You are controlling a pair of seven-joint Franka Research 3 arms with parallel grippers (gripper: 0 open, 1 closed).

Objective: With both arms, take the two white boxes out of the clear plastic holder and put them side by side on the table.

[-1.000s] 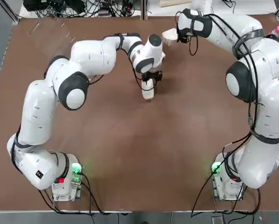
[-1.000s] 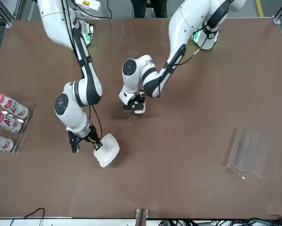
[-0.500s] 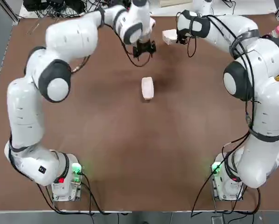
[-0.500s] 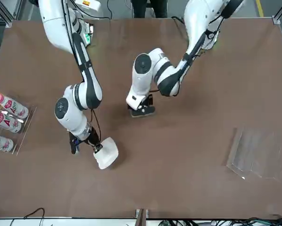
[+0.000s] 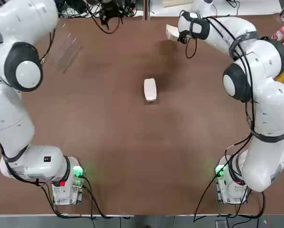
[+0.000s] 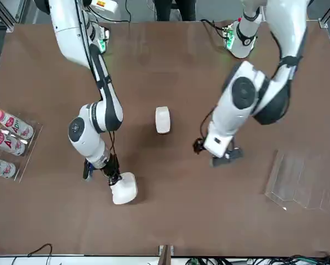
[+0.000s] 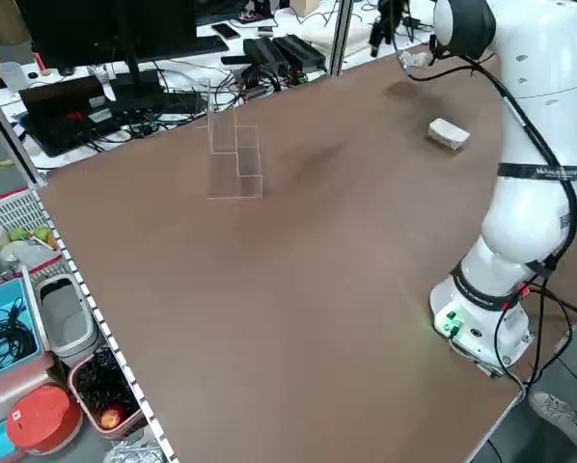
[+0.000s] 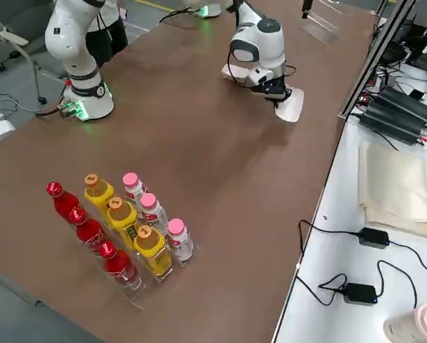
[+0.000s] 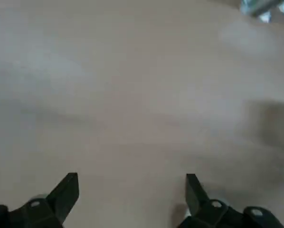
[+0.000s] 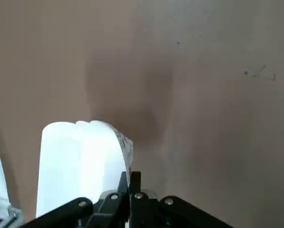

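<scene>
1. The right hand is pressed nearly together on one edge of a white box, which juts out from its tips to one side. Whether the box touches the bench or hangs just over it, I cannot tell.
2. The left hand is spread wide with nothing between its fingers, above the bench, between the loose box and the clear plastic holder.
3. The loose box lies on the bench on the robot's side of both hands, well apart from each. Neither box is in the holder, so the taking out looks finished; bringing the two side by side seems to be the step in hand.
4. Both boxes look light, smooth and thin-walled, more likely to dent or slip than to break. Squeeze only enough to hold.
5. The right hand has just an edge, so its box could swing or twist if hurried. Move it slowly toward the loose box, level it, lower it till it rests, then let go.
6. If the loose box needs shifting, the left hand should straddle its long sides near the middle and nudge gently, keeping clear of the corners.
</scene>
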